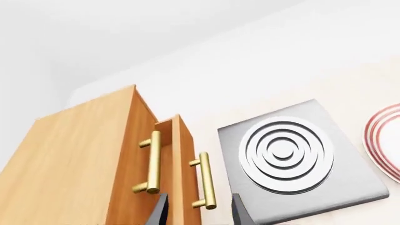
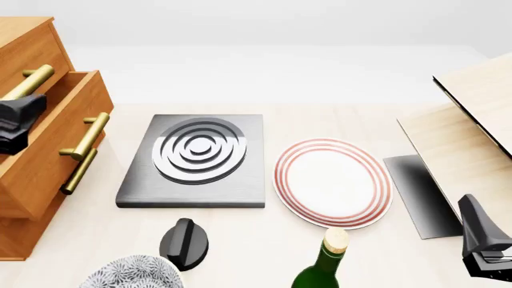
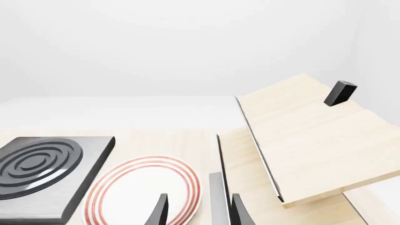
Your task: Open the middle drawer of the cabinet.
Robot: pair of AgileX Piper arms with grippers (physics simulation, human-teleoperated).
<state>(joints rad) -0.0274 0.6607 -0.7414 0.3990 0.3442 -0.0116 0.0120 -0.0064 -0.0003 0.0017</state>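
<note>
The orange-brown cabinet [image 2: 24,42] stands at the table's left edge. Its middle drawer [image 2: 40,162] is pulled partly out, and its gold bar handle [image 2: 84,137] faces the stove plate. The top drawer's handle [image 2: 28,81] sits back on the cabinet face, and a third handle [image 2: 78,173] shows just beneath. My left gripper [image 2: 16,126] hovers over the pulled-out drawer. In the left wrist view the cabinet [image 1: 69,159] and middle drawer [image 1: 182,164] show, and my left gripper [image 1: 200,213] is open, with the near end of the handle [image 1: 204,180] between its fingertips. My right gripper [image 2: 484,243] is open and empty.
A black stove plate [image 2: 196,159] lies right of the cabinet, then a red-rimmed plate [image 2: 332,182]. A black knob [image 2: 186,243], a patterned bowl [image 2: 132,273] and a green bottle [image 2: 324,264] stand near the front edge. A tilted wooden slab [image 2: 472,120] and a grey sheet [image 2: 420,192] are at the right.
</note>
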